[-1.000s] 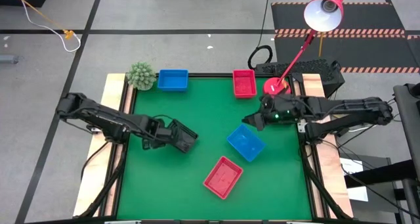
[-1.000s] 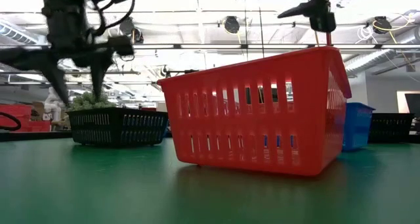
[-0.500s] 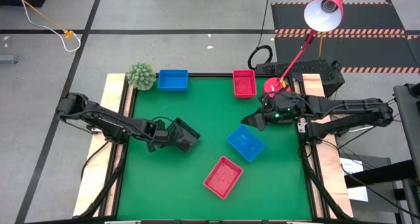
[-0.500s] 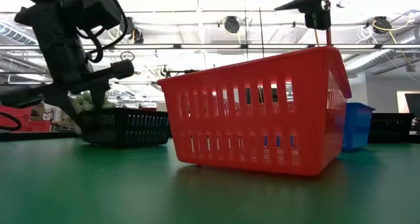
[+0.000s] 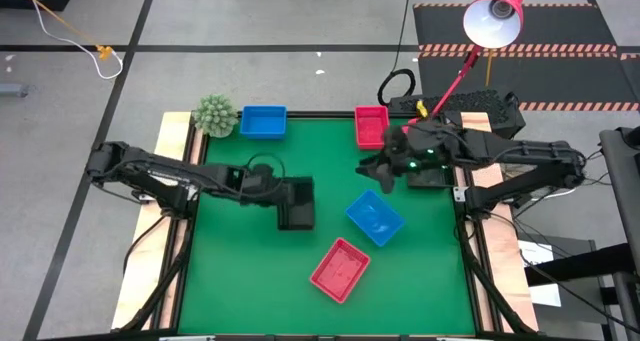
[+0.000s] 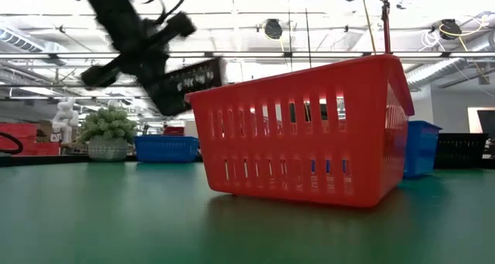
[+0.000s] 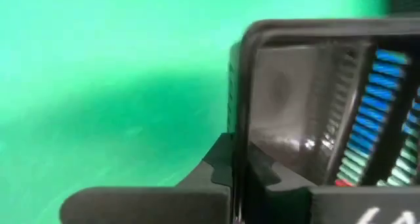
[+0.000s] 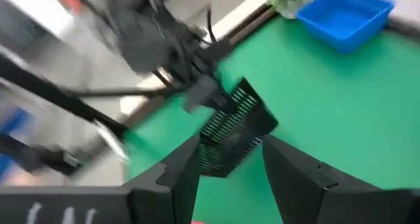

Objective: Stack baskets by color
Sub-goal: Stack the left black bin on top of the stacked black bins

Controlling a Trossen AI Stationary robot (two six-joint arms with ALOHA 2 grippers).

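Observation:
My left gripper (image 5: 275,194) is shut on a black slatted basket (image 5: 297,203), which hangs tilted in the air (image 6: 186,82) above the table's left middle. My right gripper (image 5: 375,171) stands open, high above the table's right side, with nothing between its fingers (image 8: 230,165). A blue basket (image 5: 374,218) and a red basket (image 5: 340,269) lie bottom-down on the green mat in the middle. Another blue basket (image 5: 263,121) and another red one (image 5: 372,126) sit at the far edge. Another black basket (image 6: 462,149) shows at the right in the low view. My left gripper grips the black basket by the rim of one wall (image 7: 239,152), one finger inside the basket and one outside. The fingers slant down from the table's left side. The basket is lifted clear of the mat and tilted.
A green plant ball (image 5: 213,113) stands at the far left corner. A red lamp (image 5: 493,16) leans over the far right corner. Bare green mat (image 5: 240,271) lies at the near left.
My left gripper has shut on the black basket's wall, rolled its wrist, lifted the basket off the mat and carried it a little toward the table's right edge; the basket now hangs tilted. My right gripper has risen and drawn toward the far edge.

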